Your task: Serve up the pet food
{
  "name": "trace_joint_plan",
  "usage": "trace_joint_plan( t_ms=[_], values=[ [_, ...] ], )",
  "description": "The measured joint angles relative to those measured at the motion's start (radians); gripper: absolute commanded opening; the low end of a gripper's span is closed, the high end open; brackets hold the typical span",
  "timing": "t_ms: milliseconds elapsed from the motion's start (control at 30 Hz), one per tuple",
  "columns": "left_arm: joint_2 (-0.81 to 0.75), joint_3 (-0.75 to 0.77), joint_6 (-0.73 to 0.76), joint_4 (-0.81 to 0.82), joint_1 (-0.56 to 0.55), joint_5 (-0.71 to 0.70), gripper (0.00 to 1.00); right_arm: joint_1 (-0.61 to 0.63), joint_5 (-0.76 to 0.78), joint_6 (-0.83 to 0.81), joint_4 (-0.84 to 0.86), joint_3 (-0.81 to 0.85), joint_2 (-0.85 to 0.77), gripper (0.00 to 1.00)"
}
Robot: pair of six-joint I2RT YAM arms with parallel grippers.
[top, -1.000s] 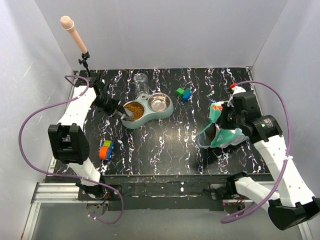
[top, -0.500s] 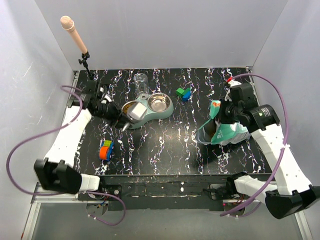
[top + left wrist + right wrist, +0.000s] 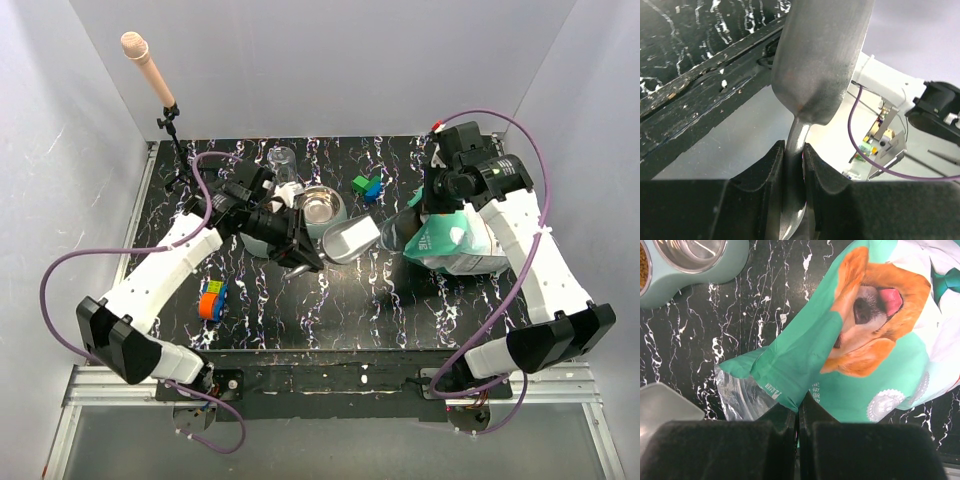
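My left gripper (image 3: 303, 252) is shut on the handle of the metal scoop (image 3: 350, 243), whose empty bowl lies just left of the bag's open mouth. In the left wrist view the scoop (image 3: 820, 60) rises from between my fingers (image 3: 771, 165). The teal-and-white bag (image 3: 455, 240) with a golden dog lies at the right, mouth facing left. My right gripper (image 3: 432, 205) is shut on the bag's (image 3: 805, 360) upper edge near the mouth. The pet food (image 3: 642, 267) shows as brown kibble in the left cup of the teal feeder (image 3: 700, 277); the bag's contents are hidden.
The feeder's steel bowl (image 3: 318, 205) and a clear water bottle (image 3: 282, 162) sit behind my left arm. Green and blue blocks (image 3: 367, 185) lie at the back centre. A colourful toy (image 3: 211, 298) rests front left. A microphone (image 3: 140, 50) stands at the back left corner.
My left arm swung right from the feeder, carrying the scoop to the bag's mouth. My right arm moved back and left with the bag's edge, lifting and turning the mouth toward the scoop.
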Motion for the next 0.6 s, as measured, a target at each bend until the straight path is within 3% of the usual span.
trace_joint_plan(
  t_ms=[300, 600],
  values=[
    [0.121, 0.134, 0.034, 0.033, -0.116, 0.026, 0.00, 0.084, 0.054, -0.002, -0.037, 0.004, 0.011, 0.01],
    [0.251, 0.137, 0.062, -0.038, -0.166, 0.038, 0.00, 0.144, 0.090, -0.003, -0.053, 0.002, 0.010, 0.01]
  ],
)
